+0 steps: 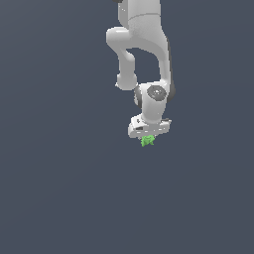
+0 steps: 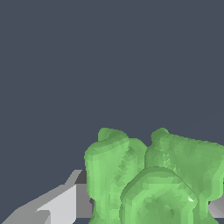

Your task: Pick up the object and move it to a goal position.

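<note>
The object (image 1: 147,141), a small bright green lumpy piece, is seen directly under the gripper (image 1: 148,135), touching its underside, near the middle of the exterior view. No clear long axis can be read from its irregular shape. In the wrist view the object (image 2: 153,179) fills the near field between a pale finger (image 2: 57,205) and a grey part on the other side, so it is judged to be grasped by the gripper. Whether it is lifted cannot be told. The arm is shown only in the exterior view; no goal marker is visible in either view.
</note>
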Tool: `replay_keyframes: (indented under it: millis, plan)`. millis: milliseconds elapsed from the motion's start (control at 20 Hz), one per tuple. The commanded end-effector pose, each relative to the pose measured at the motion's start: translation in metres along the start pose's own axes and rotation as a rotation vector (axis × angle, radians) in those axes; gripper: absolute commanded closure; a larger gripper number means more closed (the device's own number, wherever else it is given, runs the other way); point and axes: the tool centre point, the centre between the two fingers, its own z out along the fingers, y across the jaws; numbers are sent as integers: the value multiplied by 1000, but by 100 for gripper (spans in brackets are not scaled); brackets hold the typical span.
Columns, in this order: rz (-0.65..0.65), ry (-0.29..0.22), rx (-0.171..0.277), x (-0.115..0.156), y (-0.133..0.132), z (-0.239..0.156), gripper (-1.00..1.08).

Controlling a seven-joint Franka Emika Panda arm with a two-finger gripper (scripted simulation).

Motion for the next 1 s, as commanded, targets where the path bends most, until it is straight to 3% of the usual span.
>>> replay_keyframes:
  millis: [0,500,950]
  plan:
    - [0,-1,0,0,0,1,108]
    - [0,0,0,0,9,-1,108]
    - [0,0,0,2,68,-6,108]
